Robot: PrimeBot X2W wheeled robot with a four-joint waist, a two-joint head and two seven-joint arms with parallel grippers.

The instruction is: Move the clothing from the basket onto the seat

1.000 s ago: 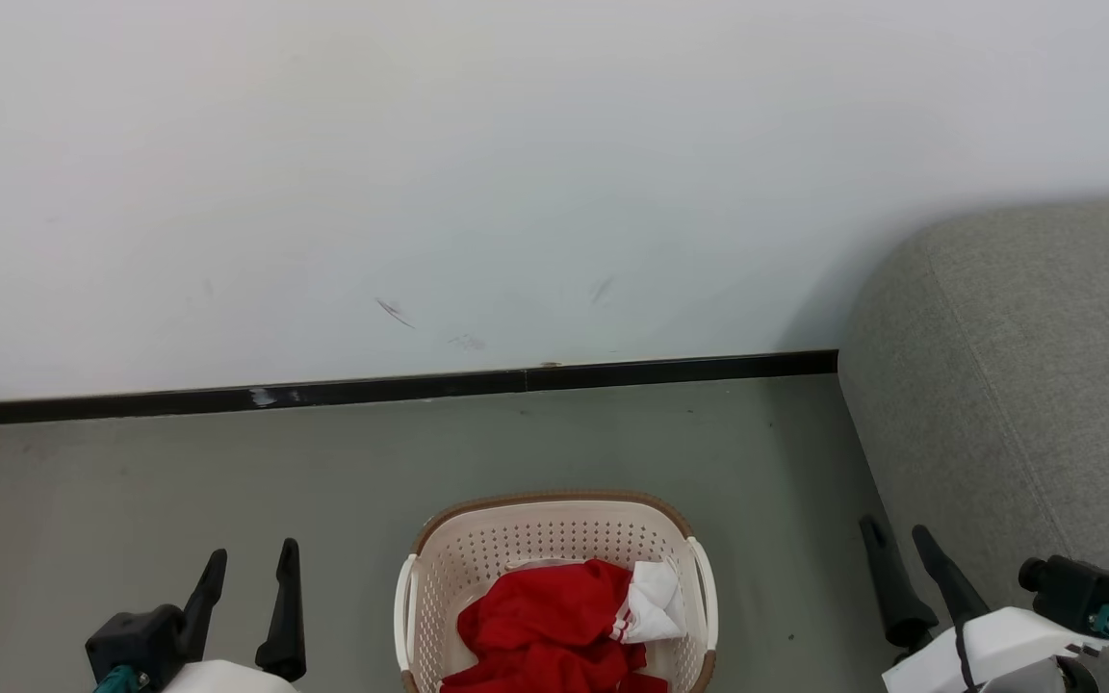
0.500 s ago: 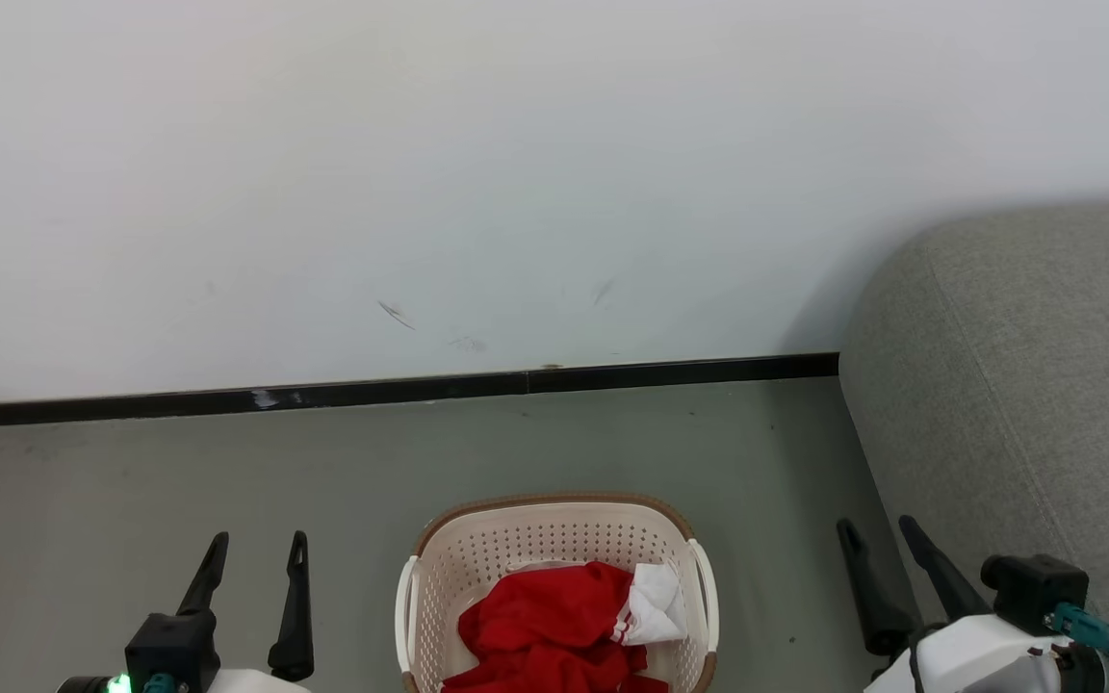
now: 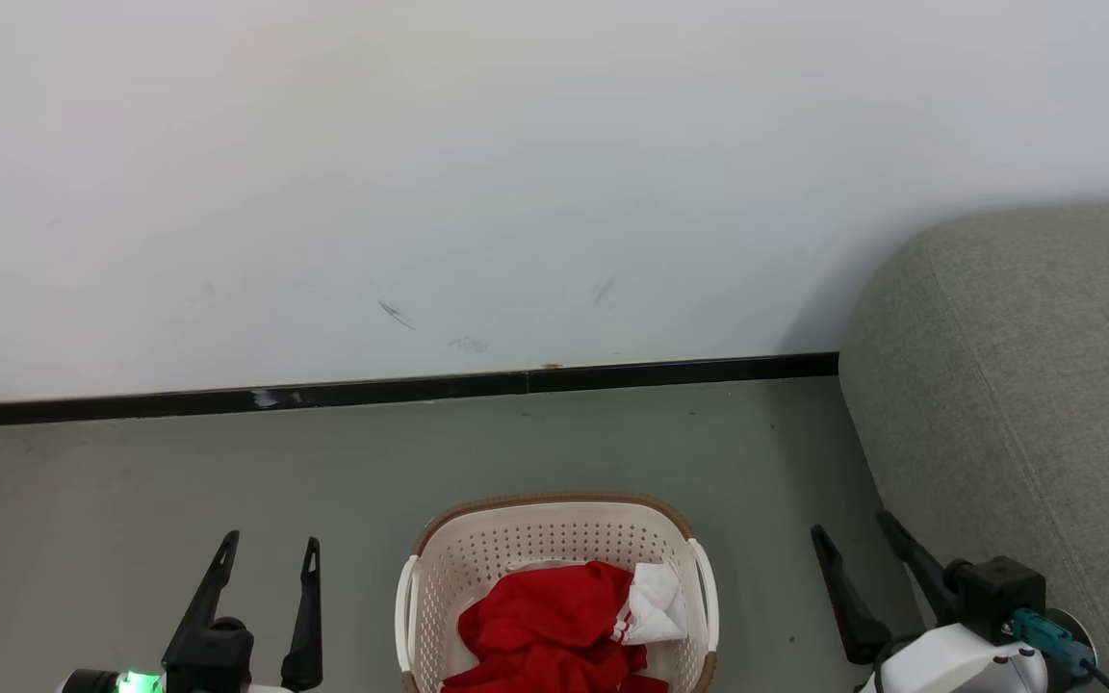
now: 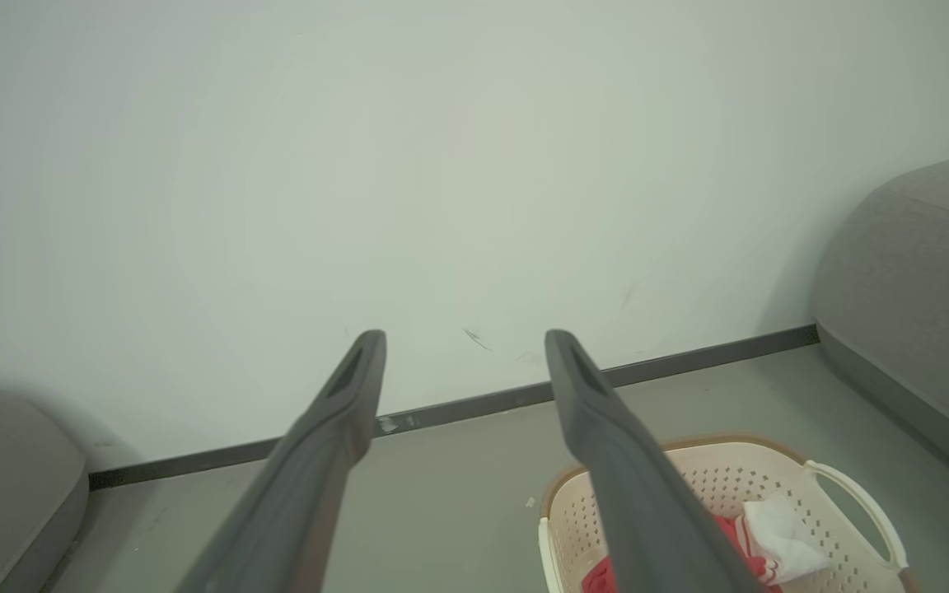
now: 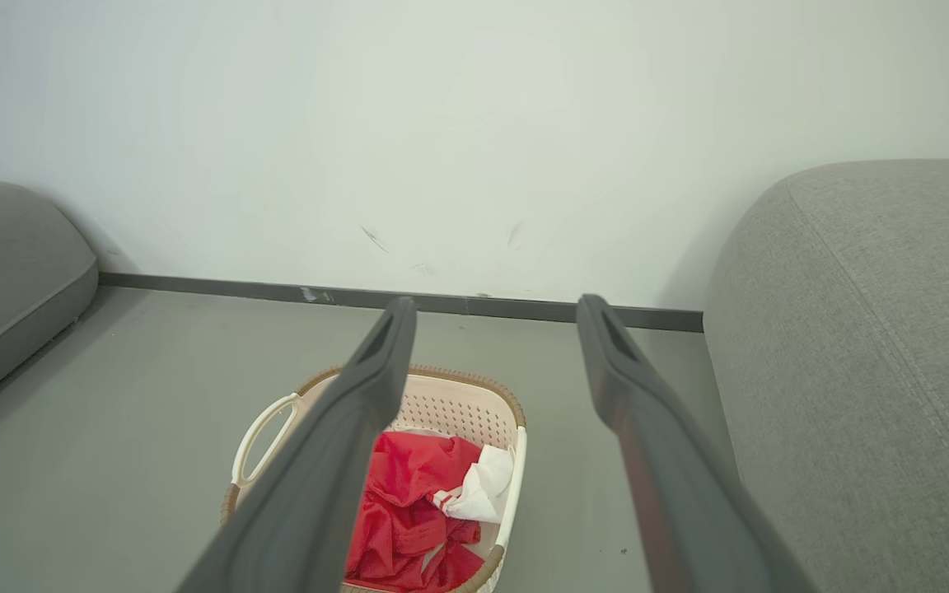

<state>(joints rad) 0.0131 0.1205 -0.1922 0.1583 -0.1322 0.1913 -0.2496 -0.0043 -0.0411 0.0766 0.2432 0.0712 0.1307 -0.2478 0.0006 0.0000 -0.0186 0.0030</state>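
**Two empty grippers flank the basket, clothing inside**

The left gripper hangs left of the basket, the right gripper right of it. Each has its fingers spread, gripping nothing, clear of the rim. Red-and-white clothing lies bunched in the basket. The seat stands to the basket's right.

- My left pincer has slid closer to the basket on its right.
- My right pincer has swung left, away from the sofa beside it.
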